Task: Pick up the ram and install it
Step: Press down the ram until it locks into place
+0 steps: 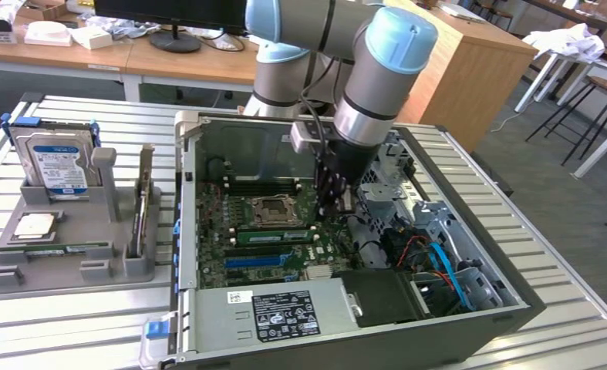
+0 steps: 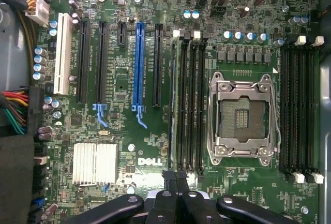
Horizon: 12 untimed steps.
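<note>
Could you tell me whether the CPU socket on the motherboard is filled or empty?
Empty: the CPU socket shows bare contacts inside its metal frame, with no chip seated.

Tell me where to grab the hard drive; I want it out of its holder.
Probably its upper half, pinched across the two flat faces from above: the hard drive stands upright in the grey holder, lower edge sunk in a slot.
</note>
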Available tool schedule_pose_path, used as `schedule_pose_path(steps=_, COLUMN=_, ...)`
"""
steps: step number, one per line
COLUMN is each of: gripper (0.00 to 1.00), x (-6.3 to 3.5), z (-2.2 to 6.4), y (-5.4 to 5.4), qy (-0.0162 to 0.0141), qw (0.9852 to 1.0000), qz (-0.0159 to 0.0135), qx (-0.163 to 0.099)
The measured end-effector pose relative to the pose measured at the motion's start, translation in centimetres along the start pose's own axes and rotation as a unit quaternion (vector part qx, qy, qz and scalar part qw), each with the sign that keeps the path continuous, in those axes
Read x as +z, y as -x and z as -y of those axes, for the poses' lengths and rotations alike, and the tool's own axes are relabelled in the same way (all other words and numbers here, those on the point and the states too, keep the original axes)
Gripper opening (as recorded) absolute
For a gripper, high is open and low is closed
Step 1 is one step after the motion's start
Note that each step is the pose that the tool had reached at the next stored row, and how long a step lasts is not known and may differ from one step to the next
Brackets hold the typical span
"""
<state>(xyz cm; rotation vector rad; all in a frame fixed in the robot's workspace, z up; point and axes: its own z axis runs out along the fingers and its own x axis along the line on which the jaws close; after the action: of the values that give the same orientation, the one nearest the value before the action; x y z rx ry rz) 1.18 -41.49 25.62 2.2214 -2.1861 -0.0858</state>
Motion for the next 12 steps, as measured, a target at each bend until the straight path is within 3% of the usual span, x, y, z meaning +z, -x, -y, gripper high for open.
schedule_pose_path(steps=12, gripper=0.10, x=0.64, z=0.04, y=0.11, qy=0.0000, qw=1.0000, qz=-0.0001, qx=0.000)
